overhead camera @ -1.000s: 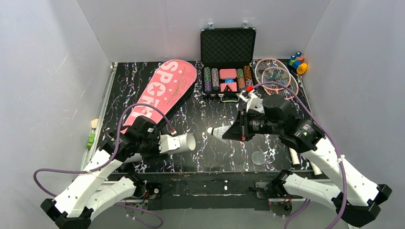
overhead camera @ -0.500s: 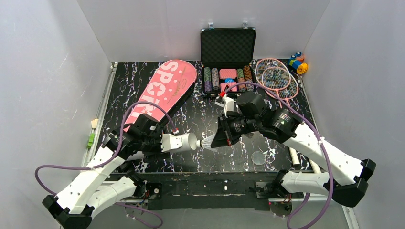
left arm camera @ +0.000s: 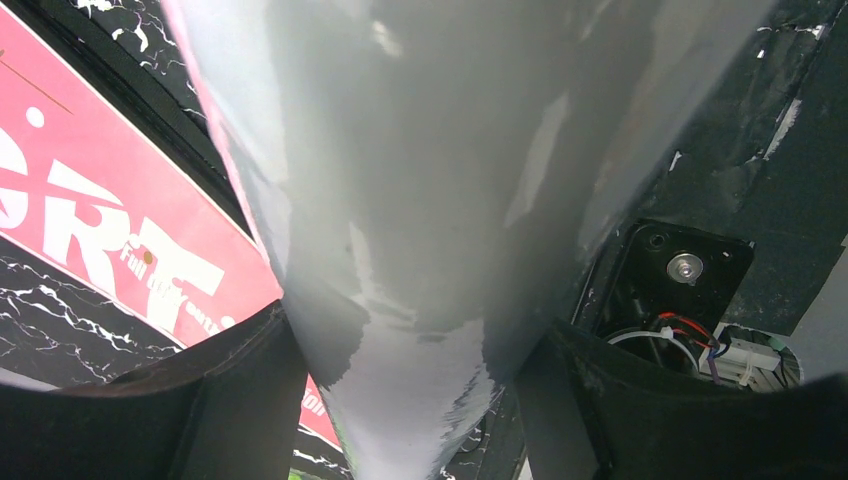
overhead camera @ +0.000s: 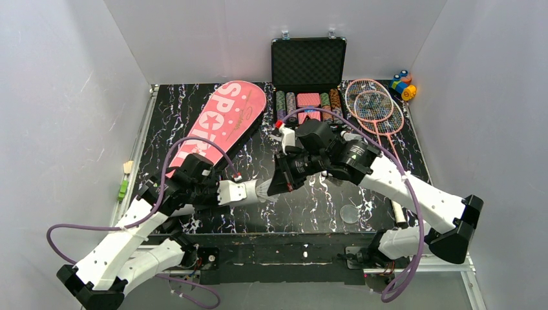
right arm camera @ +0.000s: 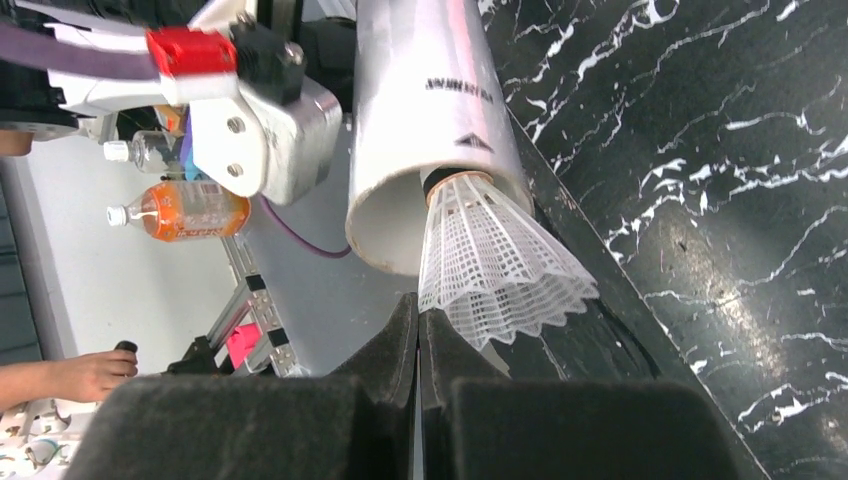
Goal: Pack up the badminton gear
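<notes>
My left gripper (overhead camera: 218,193) is shut on the long white tube (overhead camera: 242,192), held level with its open mouth facing right. In the left wrist view the tube (left arm camera: 420,180) fills the space between my fingers (left arm camera: 240,400). My right gripper (overhead camera: 274,186) is shut on the skirt edge of a white shuttlecock (right arm camera: 497,262). The shuttlecock's cork head sits just inside the tube's mouth (right arm camera: 400,225). The pink "SPORT" bag (overhead camera: 223,123) lies at the back left. Two pink rackets (overhead camera: 373,104) lie at the back right.
An open black case of poker chips (overhead camera: 308,84) stands at the back centre. Colourful toy blocks (overhead camera: 402,84) sit in the back right corner. A clear round lid (overhead camera: 349,214) lies near the front edge, with a white racket handle (overhead camera: 398,213) to its right.
My right arm has moved left with the shuttlecock, from the table's middle to the tube's mouth; the cork is now inside it. My left arm has barely moved.
</notes>
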Motion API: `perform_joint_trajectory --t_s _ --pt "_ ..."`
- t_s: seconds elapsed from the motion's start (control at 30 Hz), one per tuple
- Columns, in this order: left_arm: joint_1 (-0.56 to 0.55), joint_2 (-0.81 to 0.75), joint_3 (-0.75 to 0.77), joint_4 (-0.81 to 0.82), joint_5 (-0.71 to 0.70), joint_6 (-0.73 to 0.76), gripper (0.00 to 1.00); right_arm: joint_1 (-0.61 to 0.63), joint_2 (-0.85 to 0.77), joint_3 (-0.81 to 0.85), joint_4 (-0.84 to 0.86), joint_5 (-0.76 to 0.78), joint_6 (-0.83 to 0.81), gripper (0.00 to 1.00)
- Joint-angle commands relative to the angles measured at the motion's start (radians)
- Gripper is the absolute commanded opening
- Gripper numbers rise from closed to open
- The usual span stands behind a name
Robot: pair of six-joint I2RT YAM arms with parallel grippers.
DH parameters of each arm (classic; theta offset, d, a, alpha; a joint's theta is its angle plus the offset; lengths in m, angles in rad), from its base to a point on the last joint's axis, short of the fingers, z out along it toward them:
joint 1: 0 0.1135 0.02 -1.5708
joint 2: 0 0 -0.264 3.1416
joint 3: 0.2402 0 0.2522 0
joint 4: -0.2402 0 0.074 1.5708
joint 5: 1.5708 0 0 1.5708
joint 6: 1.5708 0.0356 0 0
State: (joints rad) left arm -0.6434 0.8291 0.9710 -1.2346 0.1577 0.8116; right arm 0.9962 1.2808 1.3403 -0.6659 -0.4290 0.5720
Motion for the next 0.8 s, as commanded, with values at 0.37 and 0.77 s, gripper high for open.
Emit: perform_joint_trajectory --t_s 0.37,0.77 --pt "0.006 -0.016 0.036 0.017 0.013 0.005 0.23 0.021 -0.037 -0.002 0.249 -0.040 0.076 0.48" --pt "0.005 -0.006 0.074 -0.003 0.011 -0.014 0.23 0.002 -0.229 -0.157 0.191 0.142 0.081 0.55"
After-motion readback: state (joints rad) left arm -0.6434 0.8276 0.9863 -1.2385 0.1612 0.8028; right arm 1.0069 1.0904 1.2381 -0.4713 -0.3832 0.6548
